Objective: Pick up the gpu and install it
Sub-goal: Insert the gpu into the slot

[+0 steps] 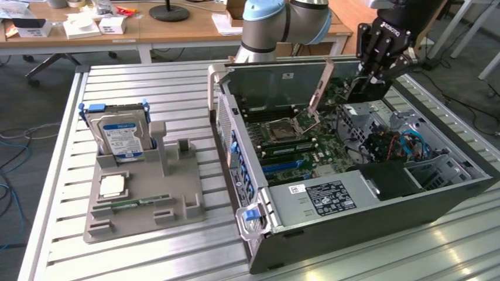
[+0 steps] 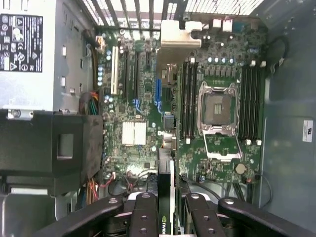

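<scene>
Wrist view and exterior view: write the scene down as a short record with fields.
pincer: closed on the gpu
gpu: edge-on in the pincer, over the motherboard, not in a slot
computer case: side open
hard drive: upright in the grey holder, outside the case
memory stick: flat on the same holder
</scene>
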Controlling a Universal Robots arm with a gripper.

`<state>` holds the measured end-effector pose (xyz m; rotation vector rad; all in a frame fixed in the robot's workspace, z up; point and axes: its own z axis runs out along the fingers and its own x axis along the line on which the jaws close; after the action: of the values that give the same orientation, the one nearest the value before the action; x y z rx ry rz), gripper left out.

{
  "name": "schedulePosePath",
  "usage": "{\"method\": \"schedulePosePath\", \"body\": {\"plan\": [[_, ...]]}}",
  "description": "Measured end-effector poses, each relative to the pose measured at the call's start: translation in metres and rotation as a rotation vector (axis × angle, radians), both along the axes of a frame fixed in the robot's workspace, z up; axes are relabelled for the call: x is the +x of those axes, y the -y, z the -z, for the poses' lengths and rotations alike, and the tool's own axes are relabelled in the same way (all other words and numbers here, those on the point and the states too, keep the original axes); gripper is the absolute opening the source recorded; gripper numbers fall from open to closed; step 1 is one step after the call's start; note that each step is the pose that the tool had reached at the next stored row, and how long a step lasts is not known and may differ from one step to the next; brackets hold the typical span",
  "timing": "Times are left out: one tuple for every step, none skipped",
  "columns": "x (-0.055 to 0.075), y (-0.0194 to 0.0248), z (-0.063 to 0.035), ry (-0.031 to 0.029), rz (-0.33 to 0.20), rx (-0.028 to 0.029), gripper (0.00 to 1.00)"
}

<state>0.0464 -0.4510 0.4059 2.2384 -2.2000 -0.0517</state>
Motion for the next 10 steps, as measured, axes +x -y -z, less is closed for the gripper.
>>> {"method": "schedulePosePath", "body": {"plan": [[-0.0005,0.0,0.0001,0.0093,-0.002,0.0001,0.26],[-0.0013,-0.0001,0.0003,0.0201,-0.002,0.0002,0.26],[-0.0023,0.0,0.0006,0.0302,-0.003,0.0003,0.26],[-0.0028,0.0,0.0007,0.0348,-0.003,0.0002,0.26],[-0.0028,0.0,0.0007,0.0348,-0.003,0.0002,0.26],[-0.0028,0.0,0.0007,0.0349,-0.003,0.0002,0.26],[-0.0027,0.0,0.0006,0.035,-0.003,0.0001,0.26],[-0.0027,0.0,0.0006,0.035,-0.003,0.0001,0.26],[-0.003,0.0,0.0007,0.0351,-0.003,0.0002,0.26],[-0.0043,-0.0002,0.0008,0.035,-0.003,0.0003,0.26]]}}
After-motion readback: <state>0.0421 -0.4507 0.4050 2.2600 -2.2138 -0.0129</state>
